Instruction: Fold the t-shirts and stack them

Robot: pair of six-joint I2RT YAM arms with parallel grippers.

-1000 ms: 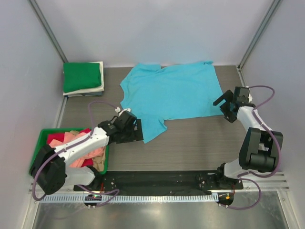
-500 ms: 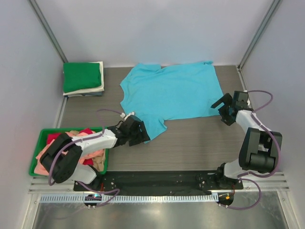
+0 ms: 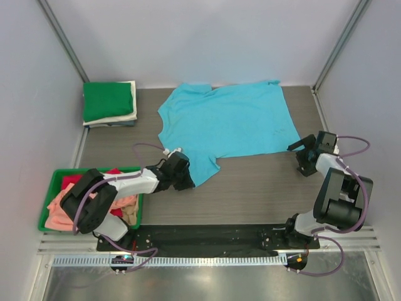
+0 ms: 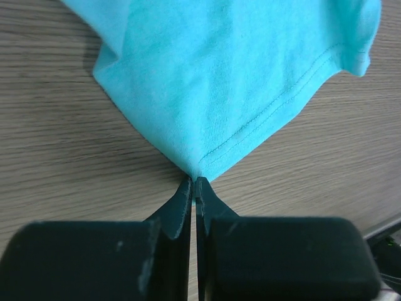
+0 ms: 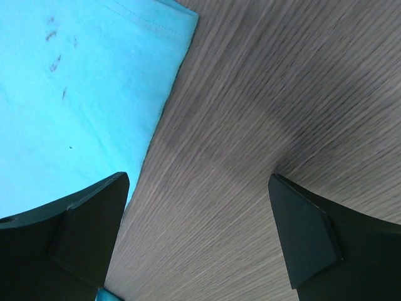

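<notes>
From above, one sky-blue t-shirt [image 3: 225, 128] lies spread flat, a soft matt knit with shallow wrinkles, at the middle back of the desk [image 3: 257, 194]. The desk is grey-brown board with a fine wood grain. Pale plain walls close it in on three sides, and a metal rail runs along the near edge. At the back left corner sits one folded stack [image 3: 109, 103], a green shirt on a cream one. At the near left, one green bin [image 3: 55, 177], a plastic rectangle, holds crumpled shirts [image 3: 119, 200] in salmon-pink, red and tan. There are two arms. The left pincer [image 3: 188, 179] meets the blue shirt's near sleeve, and the right pincer [image 3: 299, 157] sits beside the hem's right corner.

In the left wrist view, the left pincer [image 4: 193, 182] is closed tight, nipping the pointed tip of the double-stitched sleeve hem, just above the desk.

In the right wrist view, the right pincer [image 5: 197, 182] is spread wide and holds nothing. One dark finger [image 5: 81, 232] overlaps the shirt's edge, where a few dark specks show, and the other is over bare grain.
</notes>
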